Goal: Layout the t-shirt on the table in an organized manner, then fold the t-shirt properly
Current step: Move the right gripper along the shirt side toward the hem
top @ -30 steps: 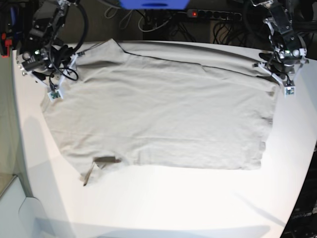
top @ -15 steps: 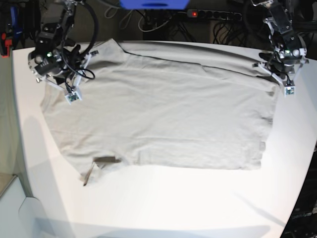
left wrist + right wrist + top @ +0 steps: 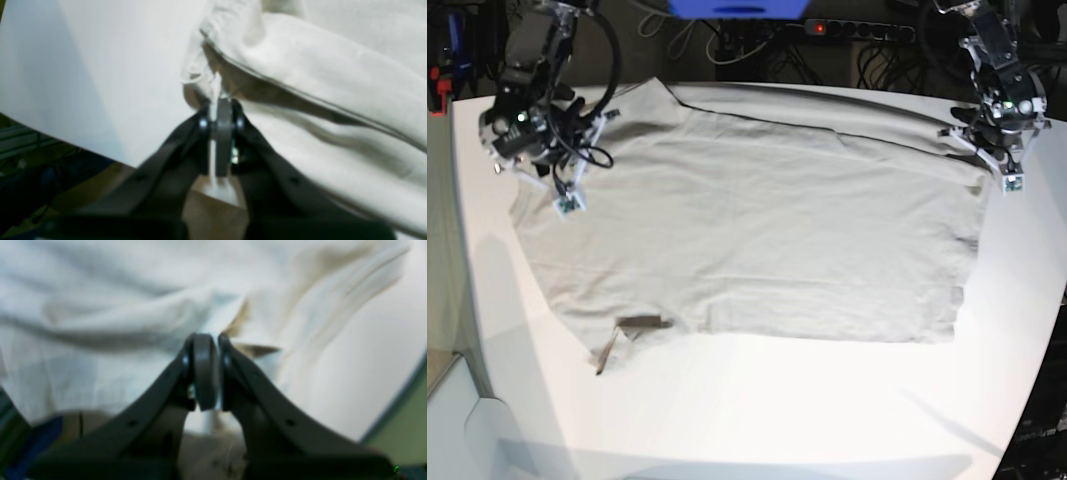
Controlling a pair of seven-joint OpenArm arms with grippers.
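Left wrist view: the left gripper pinches the edge of the t-shirt tight.

Right wrist view: the right gripper has its fingers squeezed together on a fold of the shirt.

Base view: the t-shirt lies spread flat on the white table, one gripper at each far corner.

Dark floor behind, power strip with red light, tangled cables.

The beige shirt lies spread flat across the upper middle of the white table, its top edge folded over, shadowed fold opening at lower left.
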